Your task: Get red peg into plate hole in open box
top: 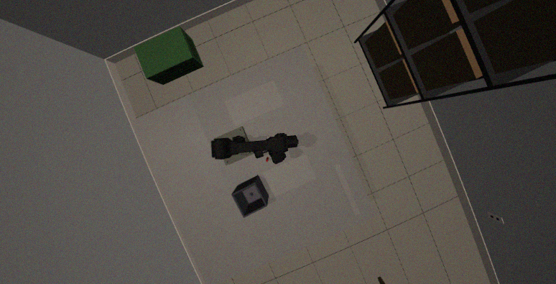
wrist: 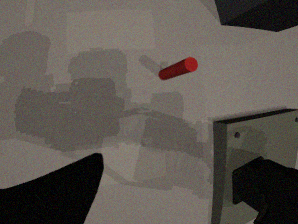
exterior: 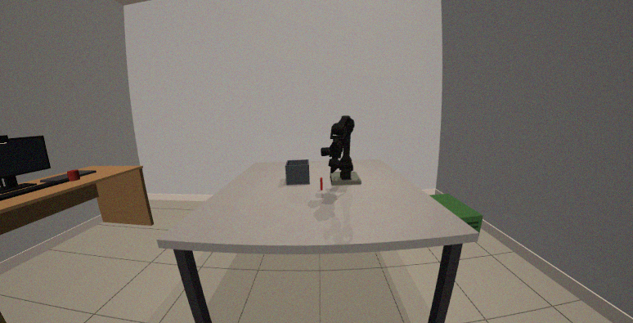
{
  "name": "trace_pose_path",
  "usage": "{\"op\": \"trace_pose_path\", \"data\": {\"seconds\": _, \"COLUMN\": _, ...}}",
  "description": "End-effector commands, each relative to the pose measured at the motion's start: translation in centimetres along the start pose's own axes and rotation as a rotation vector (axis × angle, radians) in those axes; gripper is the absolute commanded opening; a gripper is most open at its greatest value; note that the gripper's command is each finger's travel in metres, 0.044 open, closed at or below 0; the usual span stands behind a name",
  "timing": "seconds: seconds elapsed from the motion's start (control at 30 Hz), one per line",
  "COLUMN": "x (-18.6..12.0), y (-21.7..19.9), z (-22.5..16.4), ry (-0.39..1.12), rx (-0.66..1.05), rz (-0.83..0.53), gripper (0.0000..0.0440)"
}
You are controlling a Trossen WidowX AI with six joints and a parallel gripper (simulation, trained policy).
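Red and upright, the peg (top: 267, 159) (exterior: 321, 183) (wrist: 178, 69) stands on the pale table (top: 287, 219) (exterior: 310, 223) (wrist: 185, 25) near the claw (top: 258, 152) (exterior: 333, 166) (wrist: 181, 161), apart from its fingers. In the wrist view it appears ahead of the fingertips, toward the top of the picture, rather than in the gap between them. The claw is wide open and holds nothing. Its black fingers point downward under the folded arm, though from above the arm hides much of them.

On the same side of the claw as the peg, but farther out, sits the open box (top: 262, 188) (exterior: 297, 174) (wrist: 255, 12), dark blue-grey and upright on the table. The peg is outside it, between the claw and the box in the exterior view. The overhead view reaches down inside, where the plate (top: 247, 198) at the bottom shows a small dark hole near its middle. The wrist view catches only part of the box, in the upper right corner.

Beside the claw, the greenish-grey base plate (top: 241, 131) (exterior: 356, 181) (wrist: 285, 125) lies under the arm's foot; in the wrist view, one black finger overlaps it.
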State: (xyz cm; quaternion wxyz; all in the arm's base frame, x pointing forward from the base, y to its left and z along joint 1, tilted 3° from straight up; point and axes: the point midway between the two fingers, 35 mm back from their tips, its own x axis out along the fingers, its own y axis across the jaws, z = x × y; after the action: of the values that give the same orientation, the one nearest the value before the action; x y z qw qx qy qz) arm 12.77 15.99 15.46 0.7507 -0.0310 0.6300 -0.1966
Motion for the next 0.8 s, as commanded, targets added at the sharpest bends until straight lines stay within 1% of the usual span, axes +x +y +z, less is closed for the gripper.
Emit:
{"op": "trace_pose_path", "data": {"seconds": 0.0, "x": 0.1, "y": -0.4, "z": 0.5, "ry": 0.04, "rx": 0.089, "rz": 0.015, "gripper": 0.044}}
{"op": "trace_pose_path", "data": {"seconds": 0.43, "x": 1.4, "y": -2.7, "z": 2.7, "ry": 0.211, "rx": 0.49, "rz": 0.047, "gripper": 0.044}}
{"op": "trace_pose_path", "data": {"seconds": 0.77, "x": 3.4, "y": -3.7, "z": 3.0, "ry": 0.304, "rx": 0.685, "rz": 0.04, "gripper": 0.044}}
